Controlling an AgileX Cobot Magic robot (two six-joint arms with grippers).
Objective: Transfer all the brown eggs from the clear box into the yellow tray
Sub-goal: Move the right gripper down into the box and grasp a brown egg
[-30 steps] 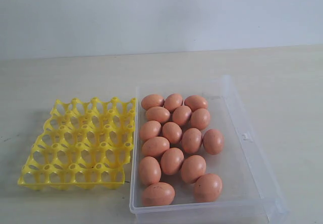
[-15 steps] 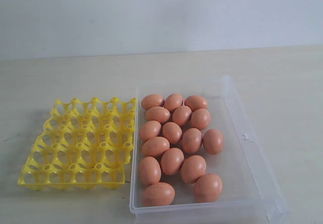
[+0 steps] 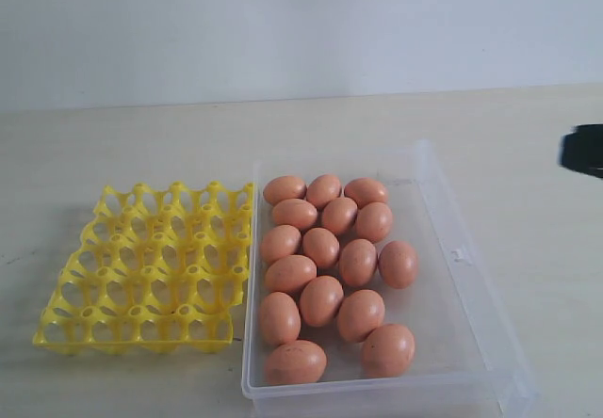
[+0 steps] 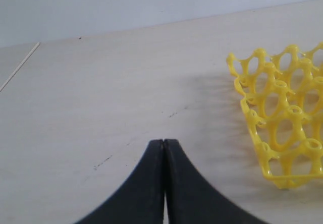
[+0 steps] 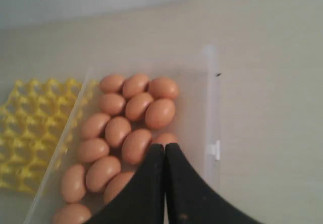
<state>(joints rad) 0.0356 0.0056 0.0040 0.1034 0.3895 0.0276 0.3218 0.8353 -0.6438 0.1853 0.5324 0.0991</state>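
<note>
I see matte brown eggs [image 3: 321,247], smooth ovals, bunched toward the tray-side wall of the clear box [image 3: 468,277]; yellow tray [image 3: 151,267], open plastic lattice, just beside. Black tips pressed together on left gripper [image 4: 163,142] and right gripper [image 5: 164,146].

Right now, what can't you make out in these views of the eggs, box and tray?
1. Right wrist view: the right gripper covers several brown eggs and the clear box's near end.
2. Left wrist view: the picture edge cuts off most of the yellow tray.
3. Exterior view: only a blurred dark piece of the right arm shows at the edge; which part, I cannot tell.
</note>
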